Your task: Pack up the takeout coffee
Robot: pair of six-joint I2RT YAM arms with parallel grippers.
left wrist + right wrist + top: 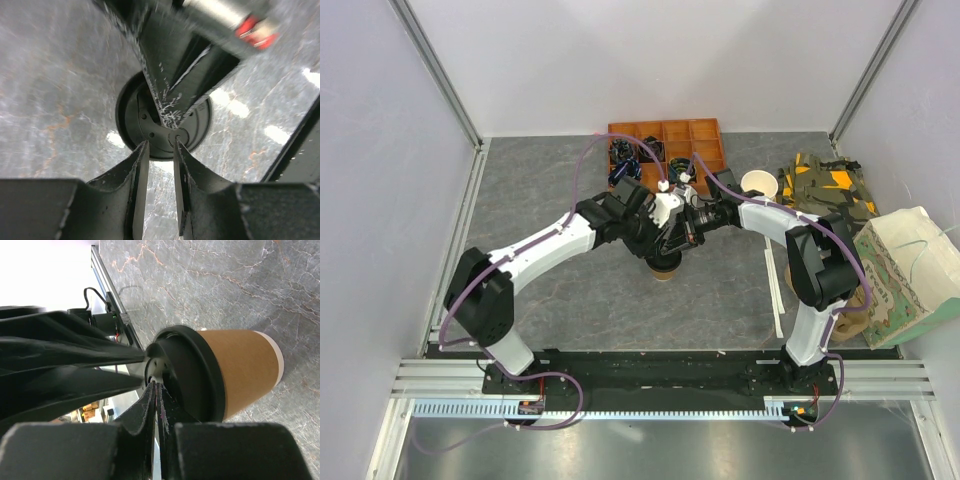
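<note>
- Small tan-brown paper coffee cup (242,370) with a round black plastic lid (197,372) stands upright on the grey marbled table (570,300), about mid-table and not yet packed.
- Both grippers meet at the lid top and neither is around the cup wall. My read is that they are pressing or seating the lid, or steadying the cup before a lift, not carrying it.
- Right gripper (156,390): fingers pinched together with only a sliver between them, and nothing is seen in them. The tips sit on the lid's recessed top, near the centre.
- Left gripper (161,147): a narrow gap between the fingers, with only the lid edge and table showing through it and nothing gripped. The tips are at the lid's near rim, opposite the right gripper's tips.
- Left arm: runs from its near-left base diagonally forward and inward, with the wrist pitched down over the cup.
- Right arm: rises at its base, elbows out to the right, then the forearm runs leftward to the same spot.
- The pale green-printed paper bag (905,275) sits at the right table edge, well apart from the cup. It is the likely destination, so the cup needs a proper side grasp first.
</note>
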